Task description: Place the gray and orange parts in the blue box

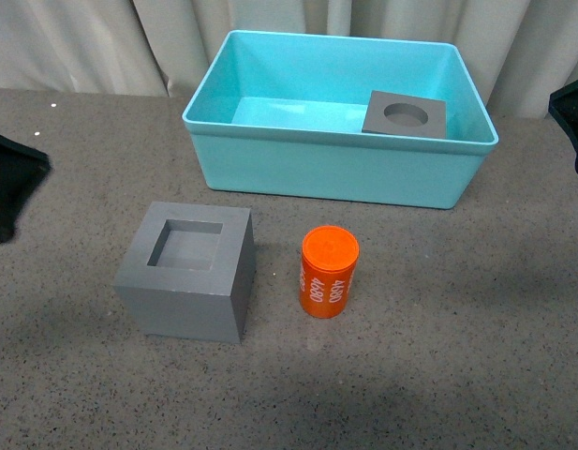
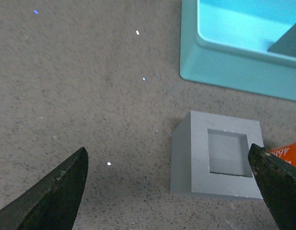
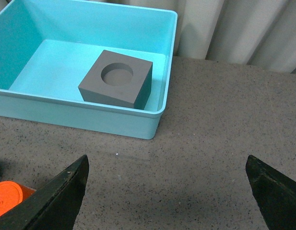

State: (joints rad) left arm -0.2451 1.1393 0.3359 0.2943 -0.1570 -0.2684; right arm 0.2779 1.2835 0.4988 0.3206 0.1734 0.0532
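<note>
The blue box (image 1: pixel 335 173) stands at the back of the table. Inside it, at its right end, rests a gray cube with a round recess (image 1: pixel 405 115), also clear in the right wrist view (image 3: pixel 117 79). A gray cube with a square recess (image 1: pixel 187 270) sits on the table in front of the box, with the orange cylinder (image 1: pixel 328 272) marked "4680" upright to its right. My left gripper (image 2: pixel 168 165) is open above the table, left of the square-recess cube (image 2: pixel 217 155). My right gripper (image 3: pixel 167 170) is open over bare table, right of the box (image 3: pixel 159 120).
The tabletop (image 1: pixel 457 328) is dark gray and speckled. A pale curtain (image 1: pixel 101 42) hangs behind the box. Dark parts of my arms show at the left edge (image 1: pixel 7 187) and right edge (image 1: pixel 574 117) of the front view.
</note>
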